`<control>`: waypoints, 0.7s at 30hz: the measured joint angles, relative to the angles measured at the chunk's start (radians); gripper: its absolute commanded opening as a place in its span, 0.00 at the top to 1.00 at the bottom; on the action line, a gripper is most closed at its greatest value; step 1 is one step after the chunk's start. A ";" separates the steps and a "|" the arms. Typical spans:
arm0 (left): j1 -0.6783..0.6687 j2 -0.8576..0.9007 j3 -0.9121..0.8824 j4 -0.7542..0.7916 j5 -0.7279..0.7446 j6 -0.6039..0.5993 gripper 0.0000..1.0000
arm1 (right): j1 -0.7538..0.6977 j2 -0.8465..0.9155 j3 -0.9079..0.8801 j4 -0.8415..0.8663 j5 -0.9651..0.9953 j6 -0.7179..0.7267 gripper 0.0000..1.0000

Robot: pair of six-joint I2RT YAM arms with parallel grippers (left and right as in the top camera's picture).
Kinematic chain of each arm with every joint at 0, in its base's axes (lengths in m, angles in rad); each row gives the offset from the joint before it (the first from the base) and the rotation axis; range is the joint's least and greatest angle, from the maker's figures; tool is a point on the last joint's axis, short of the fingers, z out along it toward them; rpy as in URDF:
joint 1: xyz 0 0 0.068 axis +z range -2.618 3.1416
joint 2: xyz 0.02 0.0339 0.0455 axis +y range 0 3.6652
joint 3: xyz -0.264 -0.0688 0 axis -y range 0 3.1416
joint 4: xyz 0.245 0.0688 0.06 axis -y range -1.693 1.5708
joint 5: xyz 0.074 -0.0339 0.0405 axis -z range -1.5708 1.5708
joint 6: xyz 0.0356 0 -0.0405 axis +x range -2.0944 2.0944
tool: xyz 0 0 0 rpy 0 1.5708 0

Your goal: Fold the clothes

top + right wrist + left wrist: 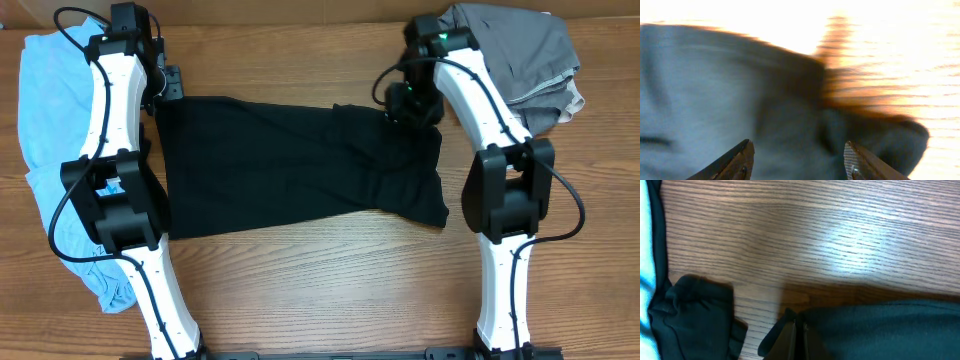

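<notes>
A large black garment (300,165) lies flat across the middle of the table. My left gripper (172,86) is at its far left corner. In the left wrist view its fingers (785,332) are pressed together, shut on the edge of the black cloth (880,330), which runs off to the right. My right gripper (408,108) hovers over the garment's far right corner. It stands open (799,148) with nothing between its fingers and blurred dark cloth (790,110) beneath.
Light blue clothes (50,140) are heaped along the left edge, under the left arm. Grey clothes (525,55) lie at the back right. A bunched dark lump (695,315) sits left of the left fingers. Bare wood (320,290) stretches along the front.
</notes>
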 measured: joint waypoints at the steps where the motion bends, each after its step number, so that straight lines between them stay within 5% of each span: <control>1: 0.000 0.000 0.000 0.000 0.000 0.000 0.96 | -0.014 0.000 -0.031 0.028 -0.009 0.003 0.40; 16: 0.000 0.000 0.000 0.005 0.000 0.000 0.96 | -0.035 0.000 -0.082 0.200 -0.128 0.014 0.50; 21: 0.000 0.000 0.000 0.006 0.000 0.000 0.96 | -0.034 0.000 -0.082 0.235 -0.136 0.018 0.65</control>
